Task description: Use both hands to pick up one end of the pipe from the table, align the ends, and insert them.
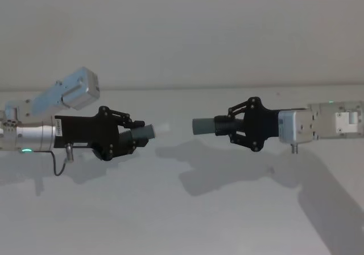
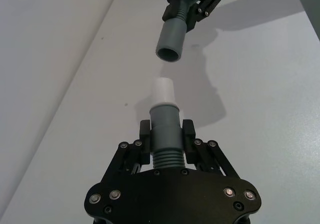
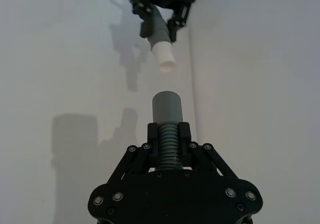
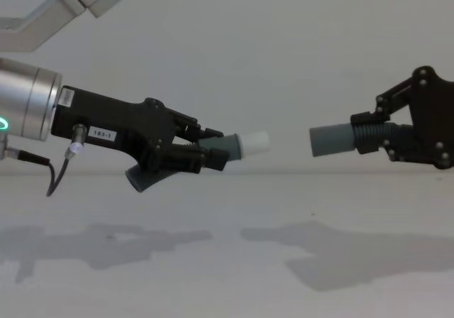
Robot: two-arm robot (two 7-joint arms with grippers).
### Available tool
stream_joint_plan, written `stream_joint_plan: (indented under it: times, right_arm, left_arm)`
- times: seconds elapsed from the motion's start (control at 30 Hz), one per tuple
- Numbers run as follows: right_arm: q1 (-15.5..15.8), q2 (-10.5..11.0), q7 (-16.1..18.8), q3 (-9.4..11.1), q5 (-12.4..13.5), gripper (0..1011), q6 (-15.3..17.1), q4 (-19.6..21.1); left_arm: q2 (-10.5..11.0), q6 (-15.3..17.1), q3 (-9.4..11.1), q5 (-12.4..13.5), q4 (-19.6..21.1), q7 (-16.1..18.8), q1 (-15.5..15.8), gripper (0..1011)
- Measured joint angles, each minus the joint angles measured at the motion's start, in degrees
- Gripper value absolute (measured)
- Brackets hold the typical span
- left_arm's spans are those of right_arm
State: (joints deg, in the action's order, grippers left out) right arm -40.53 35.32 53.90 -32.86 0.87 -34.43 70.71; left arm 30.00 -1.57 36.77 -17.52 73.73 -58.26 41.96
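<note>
Clenching mid-air, apart: left hand (image 4: 215, 155) on white-tipped pipe piece (image 4: 241, 145), right hand (image 4: 370, 138) on ribbed pipe piece (image 4: 332, 140).

A plain white table (image 1: 170, 226) meets a bare wall (image 1: 182, 33) of nearly the same pale tone along a faint straight seam. Soft grey shadows (image 1: 227, 175) lie across the table under even light.
</note>
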Motion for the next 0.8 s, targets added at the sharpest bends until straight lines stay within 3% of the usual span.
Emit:
stream_joint_plan:
  times: [0.23, 0.37, 0.8]
  right_arm:
    - [-5.47, -2.99, 4.62, -2.64, 0.58, 218, -8.16, -7.19]
    - [-7.46, -4.3, 5.9, -3.49, 0.73, 218, -10.72, -9.97]
    - [-11.71, -7.64, 7.83, -5.43, 1.09, 218, -14.83, -16.57]
  left_arm:
    - [0.0, 0.0, 0.0, 0.0, 0.0, 0.0, 0.0, 339]
    - [0.0, 0.0, 0.0, 0.0, 0.0, 0.0, 0.0, 339]
    - [0.0, 0.0, 0.0, 0.0, 0.0, 0.0, 0.01, 339]
